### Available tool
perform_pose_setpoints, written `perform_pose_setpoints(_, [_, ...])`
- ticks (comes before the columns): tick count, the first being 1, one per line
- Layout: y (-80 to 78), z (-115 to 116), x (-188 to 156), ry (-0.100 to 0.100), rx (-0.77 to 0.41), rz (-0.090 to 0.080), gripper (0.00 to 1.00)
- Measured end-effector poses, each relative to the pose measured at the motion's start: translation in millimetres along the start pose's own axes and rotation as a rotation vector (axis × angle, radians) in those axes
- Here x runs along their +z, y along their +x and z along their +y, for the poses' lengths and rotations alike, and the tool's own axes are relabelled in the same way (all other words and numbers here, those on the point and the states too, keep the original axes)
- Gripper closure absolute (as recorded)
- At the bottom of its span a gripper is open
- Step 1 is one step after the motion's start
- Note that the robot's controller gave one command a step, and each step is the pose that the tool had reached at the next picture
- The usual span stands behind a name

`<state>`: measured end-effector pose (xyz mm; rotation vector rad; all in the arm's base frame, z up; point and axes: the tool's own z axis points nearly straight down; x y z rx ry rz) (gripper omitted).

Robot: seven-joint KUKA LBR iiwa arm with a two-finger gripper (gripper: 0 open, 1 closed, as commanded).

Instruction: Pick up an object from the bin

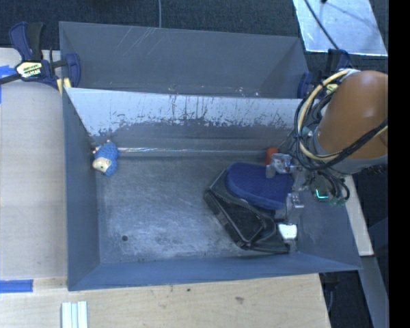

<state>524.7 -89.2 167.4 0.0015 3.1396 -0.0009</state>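
My gripper (293, 185) hangs low at the right side of the bin, against the right edge of a rounded dark blue thing (254, 183). That blue thing lies on top of a flat black case with a strap (240, 219), which reaches toward the bin's front right corner. A small white tag (288, 231) shows at the black case's right end, just below the gripper. Nothing shows between the fingers.
A small blue and cream toy (104, 158) lies far off at the back left corner of the bin floor. A small orange bit (271, 154) sits by the back wall near the gripper. The arm with its orange cover and cables leans in over the right wall.
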Motion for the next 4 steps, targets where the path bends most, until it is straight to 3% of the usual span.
perform_pose_setpoints(1, [30.3,14.1,95.0,0.003,-0.327,-0.012,0.00])
perform_pose_setpoints(2, [32.8,13.6,96.3,0.002,-0.330,-0.002,1.00])
perform_pose_setpoints(3, [34.0,20.0,12.1,0.002,-0.338,-0.007,1.00])
perform_pose_setpoints(4, [17.2,15.6,-86.8,0.003,-0.336,-0.011,1.00])
